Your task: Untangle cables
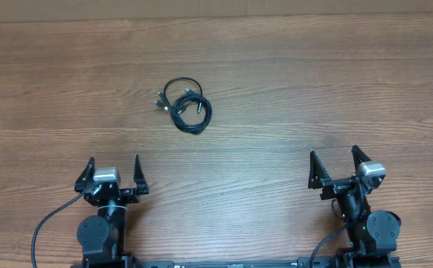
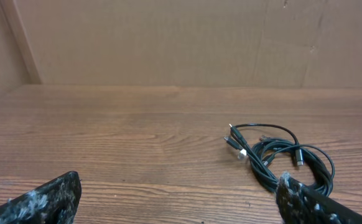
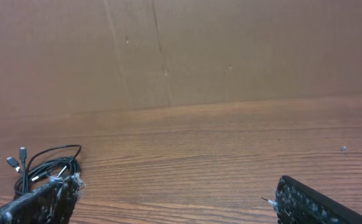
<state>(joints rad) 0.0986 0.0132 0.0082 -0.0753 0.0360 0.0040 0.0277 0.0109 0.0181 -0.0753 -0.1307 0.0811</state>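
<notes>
One wooden table (image 1: 291,89). One cardboard wall (image 2: 168,37) stood behind it. One tangled bundle of thin black cables (image 1: 185,105) lay on the table. How many cables it held could not be told, but at least four plugs (image 2: 231,128) showed. There were two robot arms, the left arm (image 1: 103,223) and the right arm (image 1: 369,223). There were two grippers, the left gripper (image 1: 114,159) and the right gripper (image 1: 333,151), each with two fingers (image 1: 138,175), four in all. Two thicker cords (image 1: 49,219) ran from the bases, one per arm.
</notes>
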